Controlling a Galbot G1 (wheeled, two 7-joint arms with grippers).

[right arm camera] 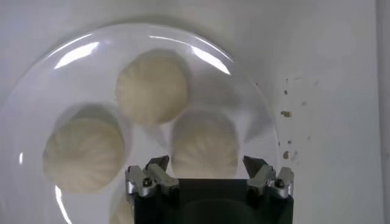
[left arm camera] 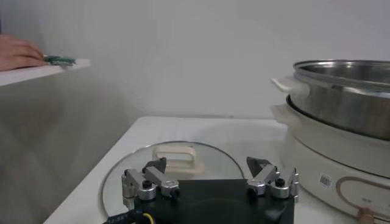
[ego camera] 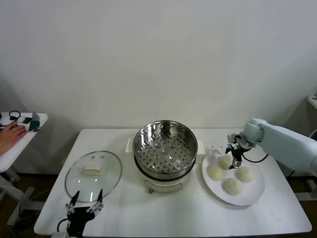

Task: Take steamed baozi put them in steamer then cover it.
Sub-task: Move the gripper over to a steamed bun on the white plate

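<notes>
Four steamed baozi [ego camera: 232, 185] are held on a white plate [ego camera: 252, 196] at the right of the white table [ego camera: 173, 218]; no bun is seen in the steamer [ego camera: 165, 148], whose perforated metal basket stands open on its cream pot base at the table's middle. The cover [ego camera: 93, 171] is laid flat on the table to the left of the steamer. The right gripper [ego camera: 234, 156] is positioned over the far side of the plate with its fingers spread apart, and one bun [right arm camera: 204, 149] is seen directly between them in the right wrist view, not gripped. The left gripper [ego camera: 85, 204] is parked near the front edge just beside the cover, fingers apart
</notes>
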